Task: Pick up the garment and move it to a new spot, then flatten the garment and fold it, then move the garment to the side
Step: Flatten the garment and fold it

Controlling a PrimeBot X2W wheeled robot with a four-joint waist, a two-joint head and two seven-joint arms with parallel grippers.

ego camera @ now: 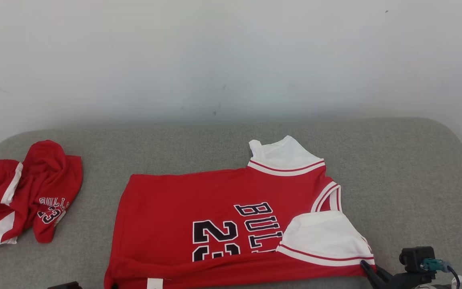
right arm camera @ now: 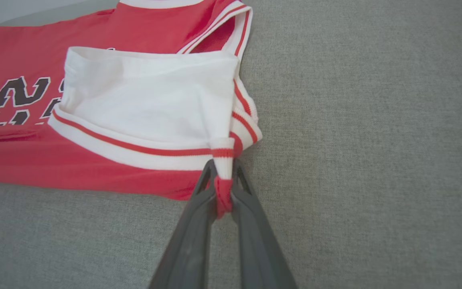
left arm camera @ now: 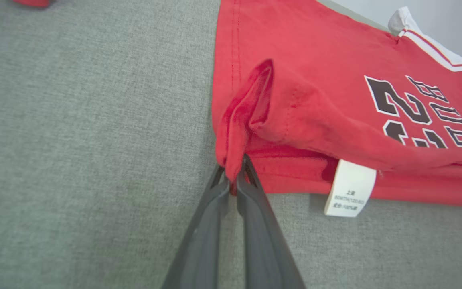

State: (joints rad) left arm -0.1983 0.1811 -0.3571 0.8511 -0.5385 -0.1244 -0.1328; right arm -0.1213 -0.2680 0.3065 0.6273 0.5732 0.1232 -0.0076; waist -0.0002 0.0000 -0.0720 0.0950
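Observation:
The garment (ego camera: 215,200) is a red jersey with white shoulder panels and black lettering, lying spread on the grey padded surface (ego camera: 395,168), its near edge folded over. In the left wrist view, my left gripper (left arm camera: 233,168) is shut on a bunched red corner of the garment (left arm camera: 315,80) at its hem, beside a white care label (left arm camera: 349,188). In the right wrist view, my right gripper (right arm camera: 223,172) is shut on the striped trim at the shoulder of the garment (right arm camera: 146,92). The right gripper (ego camera: 365,265) shows at the head view's lower right, at the jersey's near corner.
A second red jersey (ego camera: 26,192) lies crumpled at the surface's far left. A white wall (ego camera: 231,60) rises behind the surface. Bare grey fabric stretches to the right of the garment and behind it. The surface's rounded corners show at back left and back right.

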